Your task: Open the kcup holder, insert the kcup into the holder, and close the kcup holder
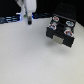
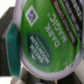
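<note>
Kcup [image 2: 42,42] fills the wrist view, its green foil lid facing the camera, clamped in the gripper [image 1: 29,20], whose jaws close on its sides. In the exterior view the arm hangs near the exterior view's upper left, above the white table [image 1: 30,60]. The kcup holder [image 1: 61,31] sits well apart toward the exterior view's right, its drawer pulled out with pods [image 1: 62,25] in round slots. Bare tabletop lies between them.

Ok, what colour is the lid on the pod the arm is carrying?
Green with white lettering; the small round kcup with its foil lid fills the wrist view, where it shows best.
</note>
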